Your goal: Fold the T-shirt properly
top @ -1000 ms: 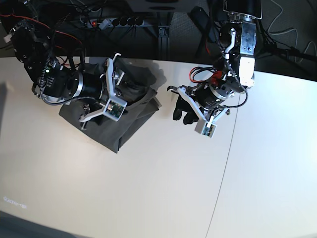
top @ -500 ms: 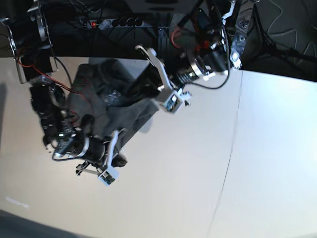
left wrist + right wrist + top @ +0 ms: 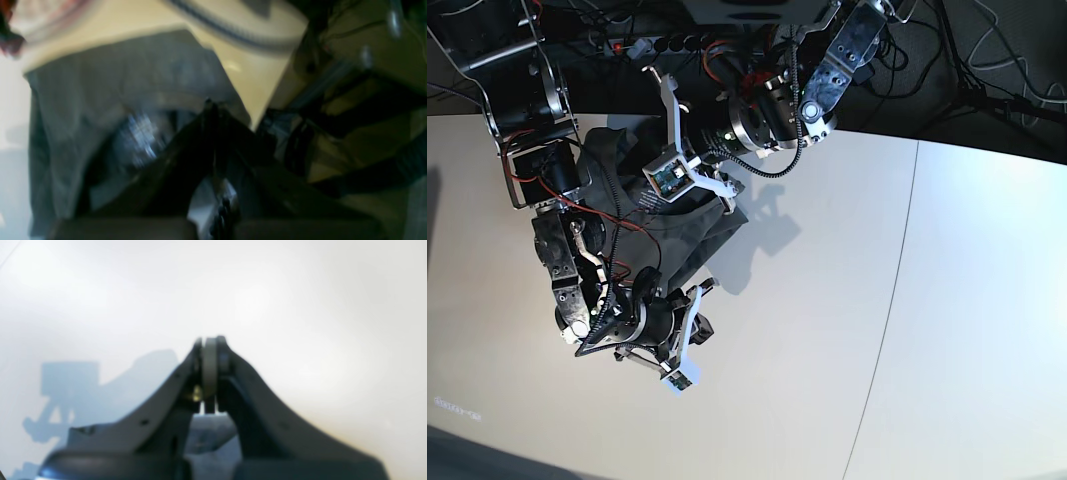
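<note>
both jaws pressed together: left gripper (image 3: 210,106) over t-shirt (image 3: 100,93), right gripper (image 3: 210,343) empty.

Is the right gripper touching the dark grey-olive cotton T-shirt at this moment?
Apart. In the right wrist view the right gripper is shut with only bare white table around its tips; the dark grey-olive cotton T-shirt lies elsewhere.

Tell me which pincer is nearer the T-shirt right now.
Right. The left pincer is over the T-shirt, its tips well above the fabric. The right pincer sits past the shirt's lower edge, above bare table.
</note>
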Available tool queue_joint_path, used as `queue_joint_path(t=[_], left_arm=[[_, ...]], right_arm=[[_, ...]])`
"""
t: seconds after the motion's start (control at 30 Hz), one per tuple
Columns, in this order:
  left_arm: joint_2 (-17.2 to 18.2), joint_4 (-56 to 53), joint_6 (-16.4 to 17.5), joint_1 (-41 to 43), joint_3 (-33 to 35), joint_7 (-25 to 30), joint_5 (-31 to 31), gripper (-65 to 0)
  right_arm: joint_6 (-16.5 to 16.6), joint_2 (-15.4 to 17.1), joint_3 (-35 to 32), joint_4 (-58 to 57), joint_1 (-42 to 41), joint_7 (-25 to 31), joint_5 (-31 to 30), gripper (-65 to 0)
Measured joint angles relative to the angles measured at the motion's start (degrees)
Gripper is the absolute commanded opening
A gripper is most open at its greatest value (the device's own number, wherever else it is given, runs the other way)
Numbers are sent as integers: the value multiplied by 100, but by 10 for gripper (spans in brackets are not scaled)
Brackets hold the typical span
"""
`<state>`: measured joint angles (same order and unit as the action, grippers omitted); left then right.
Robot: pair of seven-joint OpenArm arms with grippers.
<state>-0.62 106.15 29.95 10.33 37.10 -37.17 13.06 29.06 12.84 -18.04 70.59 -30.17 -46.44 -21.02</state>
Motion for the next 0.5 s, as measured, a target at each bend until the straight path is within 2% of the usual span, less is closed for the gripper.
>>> queue_joint_path(t=[0.13, 0.33, 0.5], left_arm=[[-240, -518, 7, -184, 2, 17, 2, -650], [-254, -1038, 4, -417, 0, 9, 4, -650], [-254, -1373, 9, -417, 2, 50, 9, -650]], right_arm=[[0, 0, -168, 0, 2, -164, 9, -650], [0, 50, -496, -11, 2, -286, 2, -650], [0, 291, -522, -11, 2, -511, -59, -650]])
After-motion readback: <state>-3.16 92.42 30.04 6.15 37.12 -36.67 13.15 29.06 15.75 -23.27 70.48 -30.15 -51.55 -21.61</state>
